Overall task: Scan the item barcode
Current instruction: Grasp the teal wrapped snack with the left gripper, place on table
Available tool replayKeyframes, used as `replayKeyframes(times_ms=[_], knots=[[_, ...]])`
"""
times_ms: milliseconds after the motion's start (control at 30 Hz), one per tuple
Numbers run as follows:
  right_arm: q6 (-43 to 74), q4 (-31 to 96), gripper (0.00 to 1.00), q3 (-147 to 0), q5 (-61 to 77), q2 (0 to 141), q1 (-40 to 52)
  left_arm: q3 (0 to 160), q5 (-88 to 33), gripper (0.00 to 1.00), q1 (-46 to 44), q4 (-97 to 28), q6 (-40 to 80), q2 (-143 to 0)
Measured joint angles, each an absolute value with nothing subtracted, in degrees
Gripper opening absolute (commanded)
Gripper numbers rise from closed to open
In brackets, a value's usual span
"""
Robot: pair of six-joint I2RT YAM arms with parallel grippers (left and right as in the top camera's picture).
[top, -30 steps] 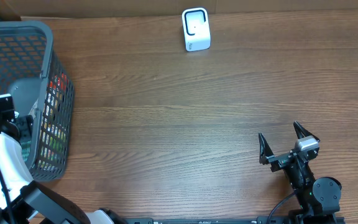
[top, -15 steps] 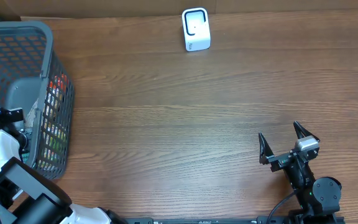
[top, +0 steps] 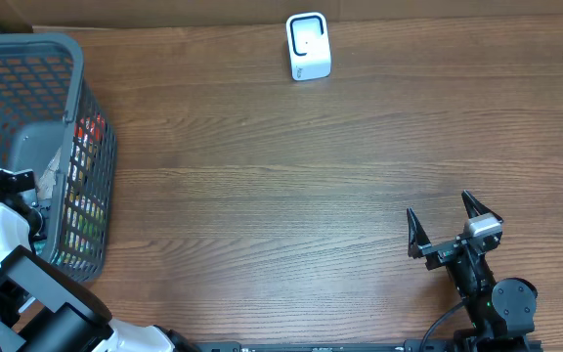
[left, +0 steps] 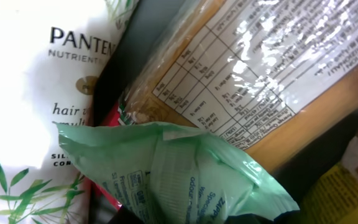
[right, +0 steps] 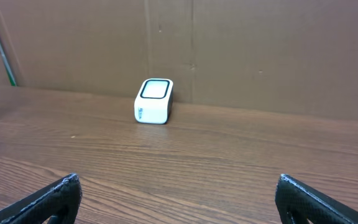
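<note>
- The wooden table (top: 281, 166) fills my overhead view, and a cardboard wall (right: 241, 50) stands along its far edge.
- The grey mesh basket (top: 78, 108) sits at the table's left end. I place everything else from it.
- My left gripper (top: 33, 205) is down inside the basket at its near side. It is clenched. Its wrist camera does not show the fingers, so I cannot tell whether anything is pinched between them.
- My right gripper (top: 437, 202) is well away from the basket, across the table toward the near edge. Its jaws are spread wide, hold nothing and point at the far wall.
- The white scanner (top: 308, 46) stands upright well to the right of the basket, by the far wall, with bare wood between them.
- The items to scan all lie in the basket, pressed close to my left wrist camera.
- A white Pantene pouch (left: 36, 106) lies on the left of that view.
- A tan packet (left: 247, 74) in clear wrap, with a printed table, lies slantwise beside it.
- A crumpled green packet (left: 179, 174) overlaps the lower ends of both.
- A yellow corner (left: 344, 199) shows at the bottom right; I cannot tell what it is.
</note>
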State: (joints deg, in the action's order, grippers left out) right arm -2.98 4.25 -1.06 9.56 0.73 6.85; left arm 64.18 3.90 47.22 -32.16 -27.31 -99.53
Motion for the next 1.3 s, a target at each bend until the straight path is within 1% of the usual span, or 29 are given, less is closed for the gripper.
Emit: replayKeyframes(times_ms=[100, 267, 433, 633, 800, 900, 1000, 1133, 1300], knots=[[-3.01, 4.27, 1.0, -1.06, 9.56, 0.73, 6.85, 64.47, 3.92, 0.04, 46.26, -33.01, -25.91, -99.13], [-2.96, 4.27, 1.0, -1.06, 9.63, 0.73, 6.85, 66.19, 4.4, 0.04, 42.06, -33.87, -22.15, -96.66], [-3.01, 4.27, 1.0, -1.06, 9.58, 0.73, 6.85, 73.71, 6.11, 0.04, 37.98, -34.22, -16.27, -90.06], [-2.98, 4.25, 1.0, -1.06, 9.58, 0.73, 6.85, 82.43, 6.66, 0.04, 36.32, -35.66, -9.26, -82.78], [-2.98, 4.27, 1.0, -1.06, 9.63, 0.73, 6.85, 92.47, 1.26, 0.04, 35.81, -41.67, -4.47, -80.58], [-2.98, 4.27, 1.0, -1.06, 9.63, 0.73, 6.85, 98.67, -2.57, 0.04, 33.95, -47.29, -1.93, -80.47], [-3.01, 4.27, 1.0, -1.06, 9.58, 0.73, 6.85, 103.66, -5.21, 0.04, 28.34, -53.49, 0.14, -80.44], [-2.98, 4.27, 1.0, -1.06, 9.58, 0.73, 6.85, 105.43, -7.6, 0.04, 16.6, -59.9, 3.2, -80.36], [-3.01, 4.25, 1.0, -1.06, 9.58, 0.73, 6.85, 104.95, -5.48, 0.04, 2.2, -66.3, 9.06, -82.52]])
